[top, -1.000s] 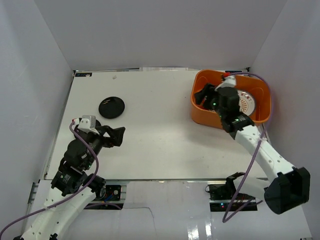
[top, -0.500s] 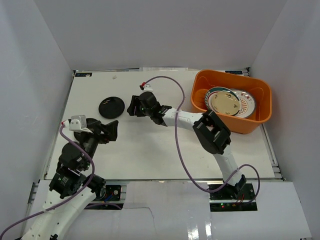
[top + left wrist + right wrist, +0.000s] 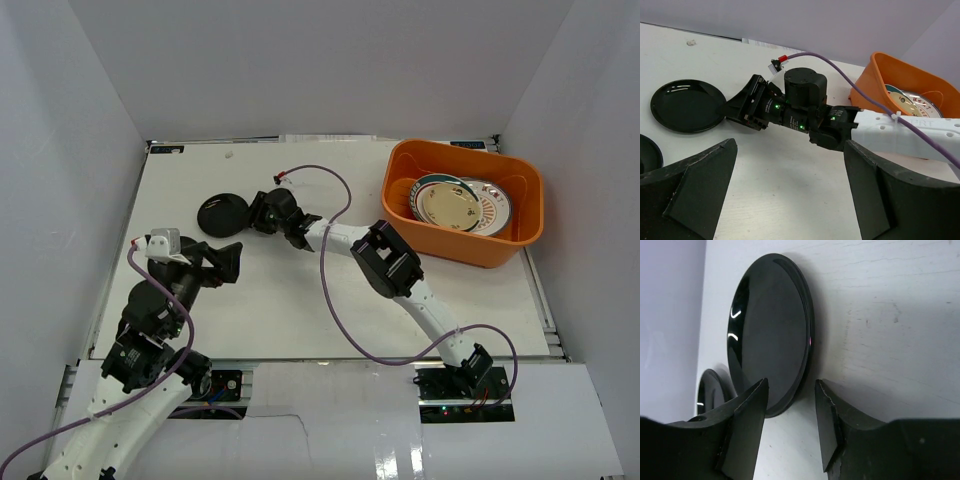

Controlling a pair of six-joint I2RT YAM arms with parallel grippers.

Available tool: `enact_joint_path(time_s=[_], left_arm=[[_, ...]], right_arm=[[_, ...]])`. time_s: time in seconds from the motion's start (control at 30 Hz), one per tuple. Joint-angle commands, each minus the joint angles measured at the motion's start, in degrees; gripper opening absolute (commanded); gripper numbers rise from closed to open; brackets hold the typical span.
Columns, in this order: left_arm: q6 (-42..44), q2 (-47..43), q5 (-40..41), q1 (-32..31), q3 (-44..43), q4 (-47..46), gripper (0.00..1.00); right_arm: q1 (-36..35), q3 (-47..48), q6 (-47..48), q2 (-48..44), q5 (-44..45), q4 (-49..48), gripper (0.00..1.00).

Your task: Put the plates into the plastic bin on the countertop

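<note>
A small glossy black plate (image 3: 220, 215) lies on the white countertop (image 3: 300, 300) at the left. My right gripper (image 3: 251, 213) reaches across to it, its fingers straddling the plate's near rim and closing. In the right wrist view the gripper (image 3: 790, 410) sits at the edge of the plate (image 3: 770, 325). The left wrist view shows the same plate (image 3: 685, 105) and the right gripper (image 3: 735, 107). My left gripper (image 3: 232, 262) is open and empty (image 3: 790, 200). The orange plastic bin (image 3: 462, 250) holds a cream plate (image 3: 447, 204) over patterned plates (image 3: 492, 205).
A second black round dish (image 3: 710, 390) lies just beyond the black plate, also at the left edge of the left wrist view (image 3: 647, 152). The right arm's purple cable (image 3: 335, 195) loops over the table. White walls enclose the countertop. The bin (image 3: 875, 85) stands far right.
My right arm swung out of the bin and across the table to the left, and its closing gripper now reaches the black plate's rim. The left arm barely shifted.
</note>
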State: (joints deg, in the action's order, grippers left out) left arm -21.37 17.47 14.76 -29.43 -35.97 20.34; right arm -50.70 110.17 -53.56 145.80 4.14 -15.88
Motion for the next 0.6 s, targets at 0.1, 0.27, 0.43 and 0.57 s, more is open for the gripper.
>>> enact_joint_path(time_s=[0.1, 0.27, 0.43, 0.57], left_arm=[[1.1, 1.2, -0.7, 0.0, 0.4, -1.5, 0.98], [1.3, 1.8, -0.4, 0.0, 0.4, -1.7, 0.98], [1.7, 2.5, -0.7, 0.0, 0.3, -1.8, 0.98], [1.9, 2.3, -0.2, 0.1, 0.1, -1.4, 0.98]], right_arm=[[0.8, 2.4, -11.3, 5.8, 0.7, -3.2, 0.43], [0.9, 2.7, -13.2, 5.7, 1.4, -5.3, 0.17], [-0.4, -10.2, -10.0, -4.4, 1.8, -11.8, 0.08], [-2.3, -20.1, -1.9, -16.2, 5.2, -15.0, 0.08]])
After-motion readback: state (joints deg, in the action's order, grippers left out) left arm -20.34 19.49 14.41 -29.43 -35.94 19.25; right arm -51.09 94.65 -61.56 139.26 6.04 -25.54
